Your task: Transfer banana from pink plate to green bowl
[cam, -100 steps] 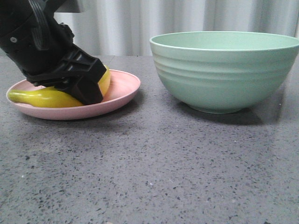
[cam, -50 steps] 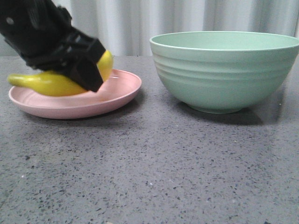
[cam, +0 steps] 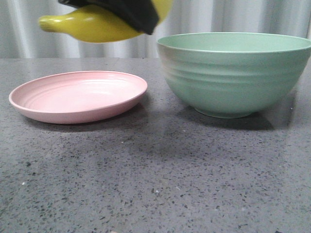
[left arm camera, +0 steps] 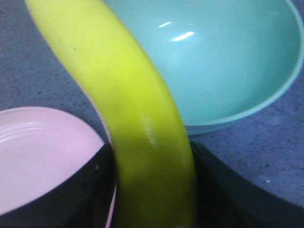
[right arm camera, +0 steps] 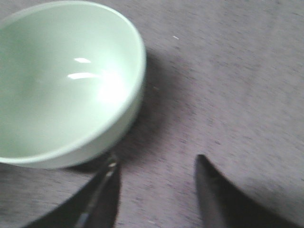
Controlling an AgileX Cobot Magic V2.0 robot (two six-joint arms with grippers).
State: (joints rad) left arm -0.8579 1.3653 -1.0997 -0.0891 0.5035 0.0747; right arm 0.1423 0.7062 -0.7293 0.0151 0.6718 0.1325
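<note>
Your speckled grey table [cam: 160, 184] carries the green bowl [cam: 235, 73] on the right and the bare pink plate [cam: 77, 97] on the left, near each other but apart. You have the banana [cam: 92, 24] in the air above the plate, clamped in the left gripper [left arm camera: 152, 190]. Your right gripper [right arm camera: 156, 190] hangs parted, holding nothing, beside the bowl.
</note>
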